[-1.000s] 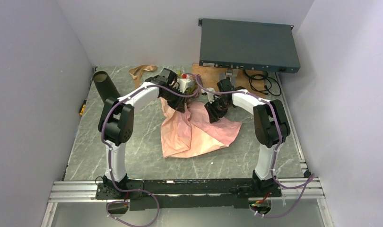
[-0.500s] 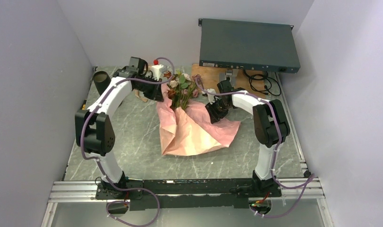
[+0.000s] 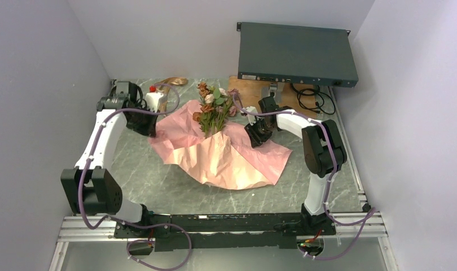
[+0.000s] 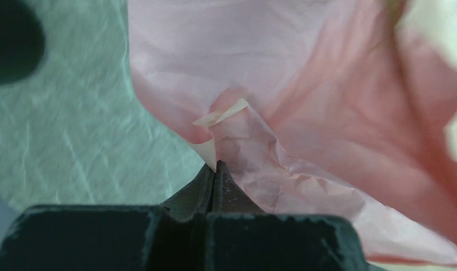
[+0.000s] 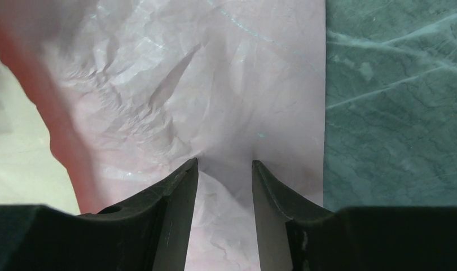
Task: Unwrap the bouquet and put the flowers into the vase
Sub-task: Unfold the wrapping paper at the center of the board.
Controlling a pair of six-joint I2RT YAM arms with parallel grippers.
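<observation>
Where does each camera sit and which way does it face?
Top external: above, behind the bases, facing down; left arm and right arm, flowers, table.
Left wrist: faces along the shut left tool pinching pink paper.
Right wrist: faces down past the open right tool onto that paper.
Shared: pink paper and table in both wrist views.

Flowers (image 3: pixel 212 110) and rack box (image 3: pixel 297 53) block the far side; table (image 3: pixel 158 189) beside the paper (image 3: pixel 226 161) lies open.
</observation>
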